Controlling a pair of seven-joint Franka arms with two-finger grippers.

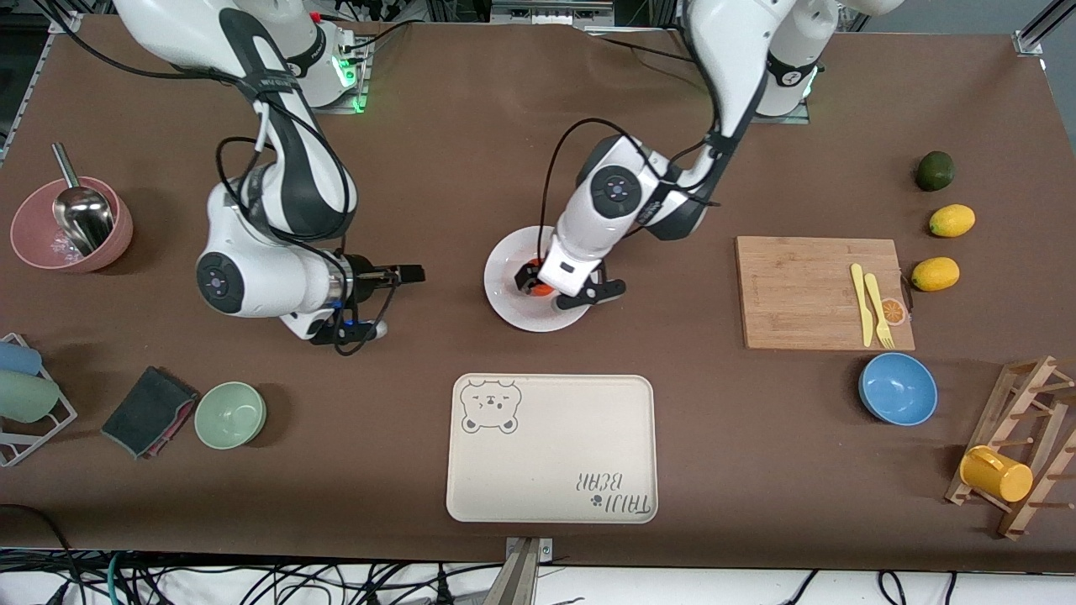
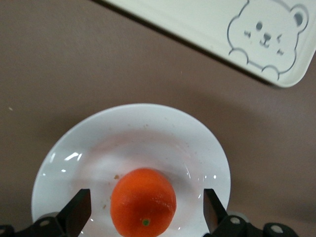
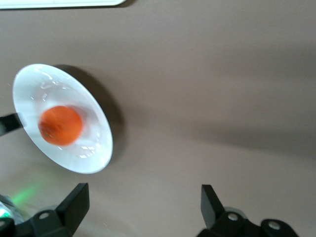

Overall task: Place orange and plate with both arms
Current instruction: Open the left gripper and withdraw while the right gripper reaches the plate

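The orange (image 1: 540,288) lies on the white plate (image 1: 511,262) at the middle of the table. My left gripper (image 1: 561,290) is low over the plate, open, one finger on each side of the orange with a gap on both sides. In the left wrist view the orange (image 2: 143,202) sits between the fingertips (image 2: 79,207) of the left gripper (image 2: 146,193) on the plate (image 2: 148,128). My right gripper (image 1: 408,273) is open and empty over bare table beside the plate, toward the right arm's end. The right wrist view shows the right gripper (image 3: 143,190), the plate (image 3: 94,145) and the orange (image 3: 60,125).
A cream bear-print tray (image 1: 551,449) lies nearer the front camera than the plate. A cutting board (image 1: 799,290) with yellow cutlery, a blue bowl (image 1: 897,388), two lemons and an avocado are toward the left arm's end. A green bowl (image 1: 229,414), a dark cloth and a pink bowl (image 1: 34,244) are toward the right arm's end.
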